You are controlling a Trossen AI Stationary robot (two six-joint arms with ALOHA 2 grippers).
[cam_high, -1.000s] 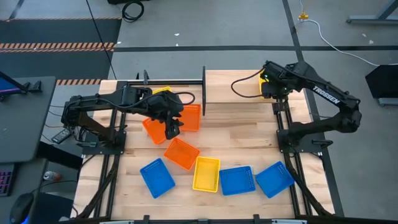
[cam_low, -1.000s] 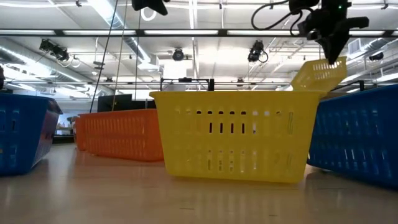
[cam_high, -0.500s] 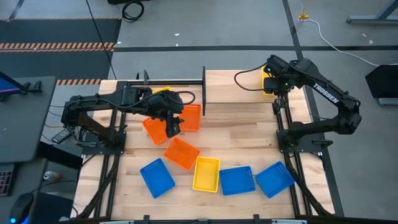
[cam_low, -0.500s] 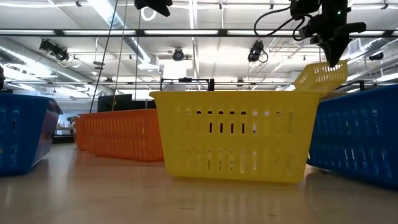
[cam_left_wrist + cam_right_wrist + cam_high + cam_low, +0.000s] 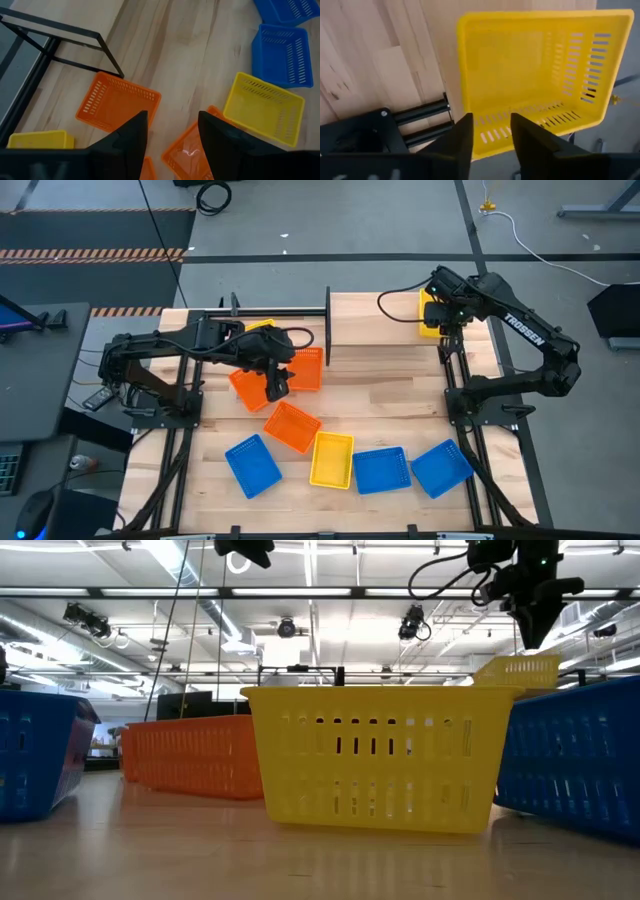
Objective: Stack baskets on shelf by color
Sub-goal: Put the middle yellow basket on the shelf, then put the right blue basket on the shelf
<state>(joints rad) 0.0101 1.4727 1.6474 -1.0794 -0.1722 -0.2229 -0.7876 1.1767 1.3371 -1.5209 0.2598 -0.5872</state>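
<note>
A yellow basket [image 5: 429,311] lies level and open side up at the table's far right, also seen in the right wrist view [image 5: 540,65] and the low view [image 5: 520,668]. My right gripper [image 5: 492,135] hangs open just above it, one finger on each side of one wall. My left gripper [image 5: 170,135] hovers open above three orange baskets [image 5: 308,368] [image 5: 245,388] [image 5: 291,426] in the middle left. Another yellow basket [image 5: 262,327] sits beside the shelf's black frame [image 5: 280,311]. My right gripper points down over one wall of the yellow basket [image 5: 520,125], a finger on either side of it. Whether a finger touches the wall, I cannot tell. The basket lies level on the shelf.
Along the near side lie a blue basket [image 5: 252,465], a yellow basket [image 5: 332,459] and two more blue baskets [image 5: 381,470] [image 5: 441,467]. Bare wood [image 5: 380,385] stretches between the two arms. The yellow basket at the far right lies close to the table's far edge.
My right gripper has gone a little toward the far edge, then opened and let go of the yellow basket. The basket hung tilted from the fingers before; its raised end has dropped and it now lies level.
</note>
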